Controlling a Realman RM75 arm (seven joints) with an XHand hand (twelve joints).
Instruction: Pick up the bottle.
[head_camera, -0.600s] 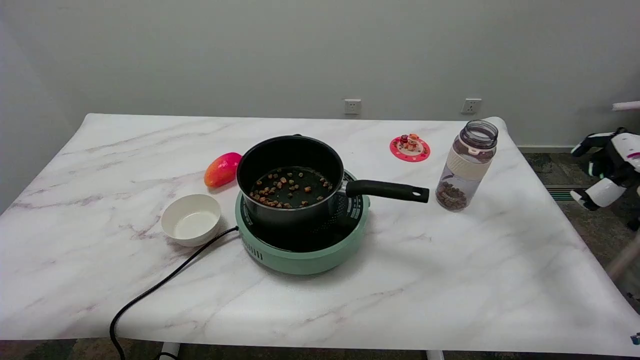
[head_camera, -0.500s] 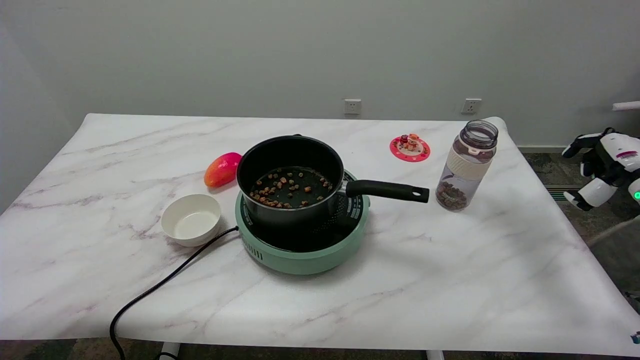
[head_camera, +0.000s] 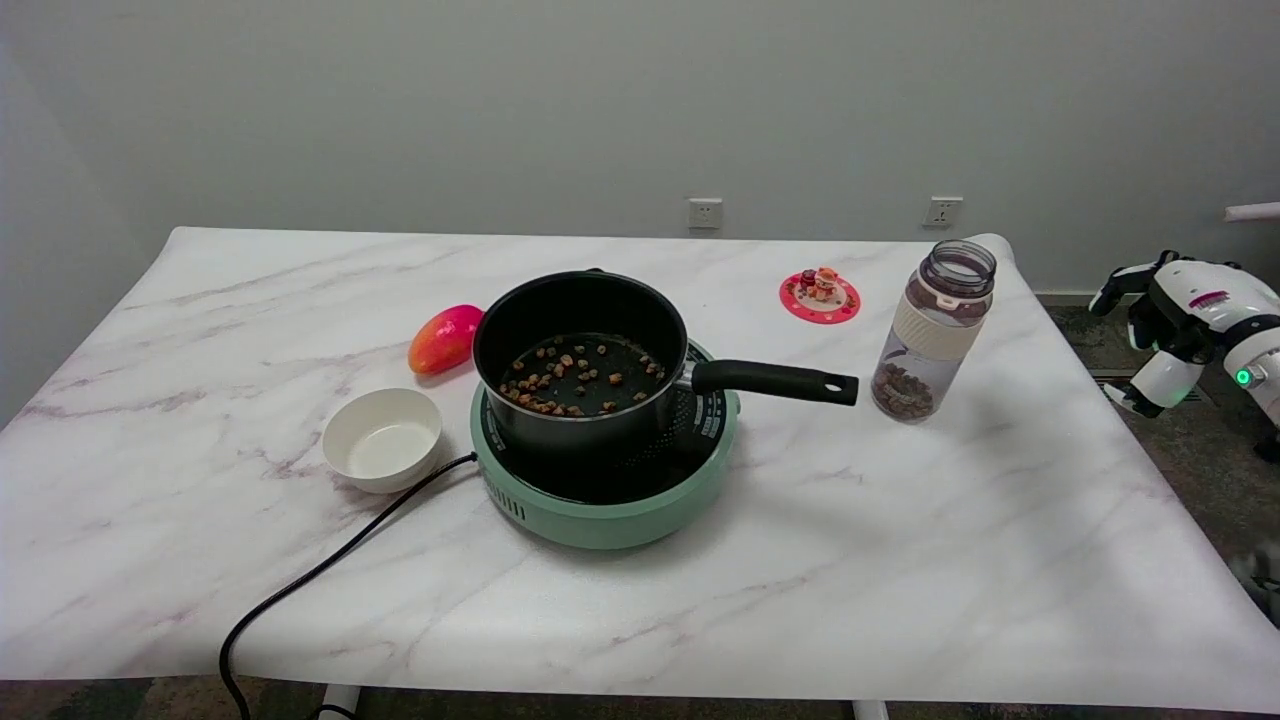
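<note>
Bottle upright, lidless, long axis vertical. Right hand off the table's edge, empty, fingers spread; bottle lies at its 9 o'clock, well apart.

Bare table right of and near the bottle; pot handle crowds its left side.
</note>
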